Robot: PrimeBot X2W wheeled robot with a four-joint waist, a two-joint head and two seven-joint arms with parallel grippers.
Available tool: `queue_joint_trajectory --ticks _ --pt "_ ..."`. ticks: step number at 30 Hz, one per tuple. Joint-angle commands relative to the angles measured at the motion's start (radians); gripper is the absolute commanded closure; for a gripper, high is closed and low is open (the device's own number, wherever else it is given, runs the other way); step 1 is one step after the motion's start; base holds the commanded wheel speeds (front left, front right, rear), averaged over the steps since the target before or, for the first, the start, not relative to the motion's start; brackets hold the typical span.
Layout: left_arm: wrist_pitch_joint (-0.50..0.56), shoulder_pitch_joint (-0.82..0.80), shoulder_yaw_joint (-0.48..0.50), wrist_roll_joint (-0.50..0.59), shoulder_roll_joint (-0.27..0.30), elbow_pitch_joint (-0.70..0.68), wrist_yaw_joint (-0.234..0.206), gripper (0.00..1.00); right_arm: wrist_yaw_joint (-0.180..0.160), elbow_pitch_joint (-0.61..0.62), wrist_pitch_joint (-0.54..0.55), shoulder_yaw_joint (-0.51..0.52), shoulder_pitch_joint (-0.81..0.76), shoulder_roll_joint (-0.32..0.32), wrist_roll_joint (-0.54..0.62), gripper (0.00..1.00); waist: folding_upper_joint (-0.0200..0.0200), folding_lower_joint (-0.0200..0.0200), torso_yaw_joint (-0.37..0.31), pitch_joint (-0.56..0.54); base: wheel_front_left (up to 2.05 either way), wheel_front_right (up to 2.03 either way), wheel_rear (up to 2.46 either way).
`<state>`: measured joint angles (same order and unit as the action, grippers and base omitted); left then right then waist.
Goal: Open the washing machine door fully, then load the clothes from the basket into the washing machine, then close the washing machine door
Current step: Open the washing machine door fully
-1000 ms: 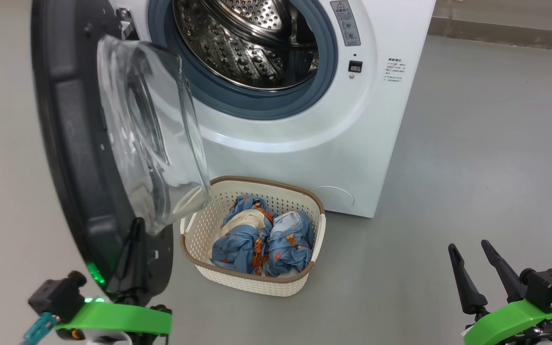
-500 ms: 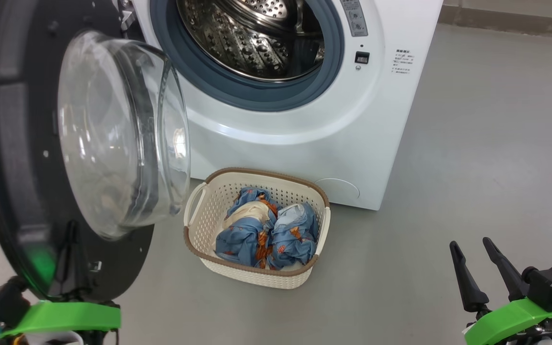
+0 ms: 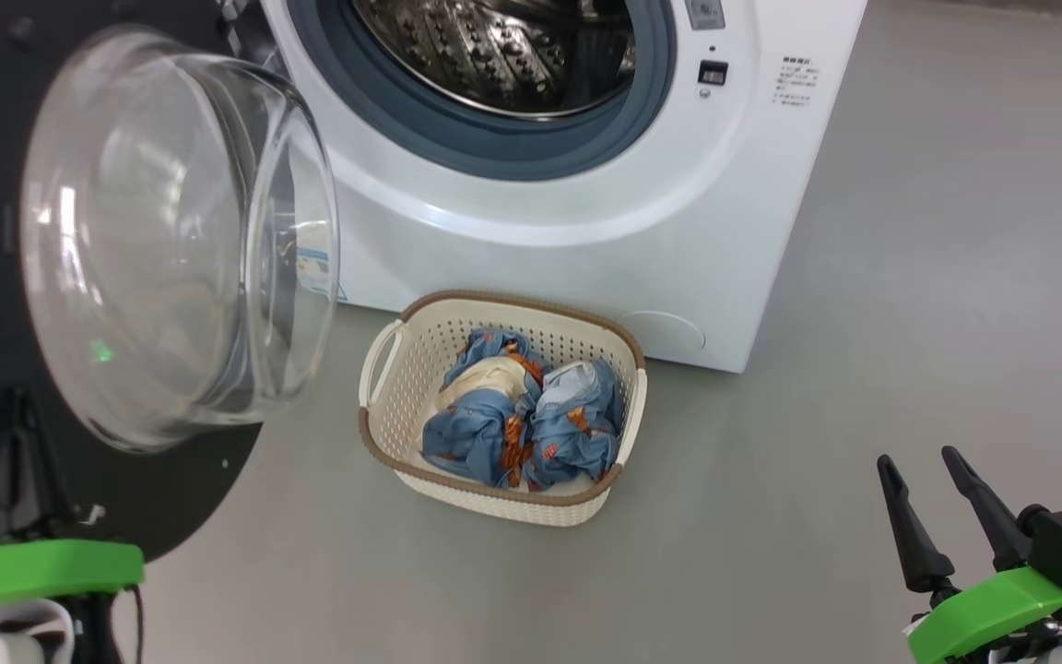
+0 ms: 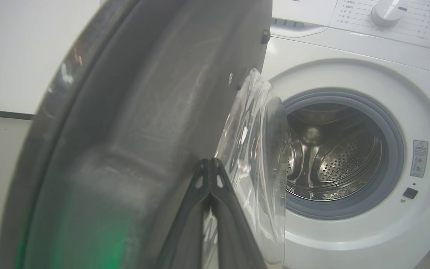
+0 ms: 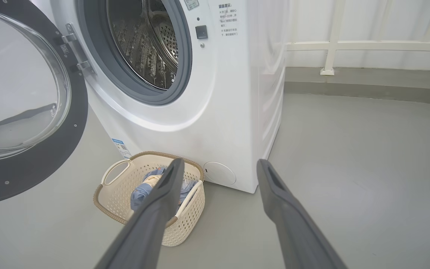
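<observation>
A white front-loading washing machine stood at the far side of a grey floor. Its steel drum was empty behind a grey rubber gasket.

The washing machine door stood wide open on the left, hinged at the left edge of the opening. Its black rim and bulging glass bowl faced out toward the near side.

The left gripper sat at the near left. Its two dark fingers were pressed together with nothing between them, and they lay against the door's inner face just beside the glass bowl. It was probably placed there to push the door outward rather than to grasp it, which suggests the opening step was under way or nearly done.

The cream basket rested on the floor just in front of the machine, right of the door and below the opening. The clothes, two bundles of blue printed fabric, lay inside it untouched, so loading had not begun.

The right gripper hung low at the near right, well apart from the basket. Its fingers were spread and empty, apparently ready for the first bundle.
</observation>
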<state>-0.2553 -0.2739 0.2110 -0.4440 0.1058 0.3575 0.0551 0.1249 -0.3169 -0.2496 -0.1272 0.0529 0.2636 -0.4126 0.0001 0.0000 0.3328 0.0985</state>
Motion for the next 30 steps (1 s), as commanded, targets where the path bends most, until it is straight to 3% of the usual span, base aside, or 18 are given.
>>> queue_joint_trajectory --ticks 1,13,30 --pt "-0.006 -0.051 0.069 0.015 0.053 -0.013 -0.013 1.0 0.006 0.026 -0.012 -0.02 0.031 0.028 0.015 0.0 -0.0001 0.0 0.004 0.023 0.0 0.0 0.0" --pt "-0.006 -0.104 0.206 0.045 0.076 0.019 -0.005 1.0 0.006 0.034 -0.012 -0.04 0.081 0.059 0.022 0.0 -0.0001 0.0 0.003 0.101 0.0 0.0 0.0" --pt "-0.006 -0.252 0.426 0.118 0.166 0.181 0.046 1.0 0.006 0.055 -0.012 -0.05 0.174 0.097 0.031 0.0 -0.0001 0.0 0.0 0.244 0.0 0.0 0.0"
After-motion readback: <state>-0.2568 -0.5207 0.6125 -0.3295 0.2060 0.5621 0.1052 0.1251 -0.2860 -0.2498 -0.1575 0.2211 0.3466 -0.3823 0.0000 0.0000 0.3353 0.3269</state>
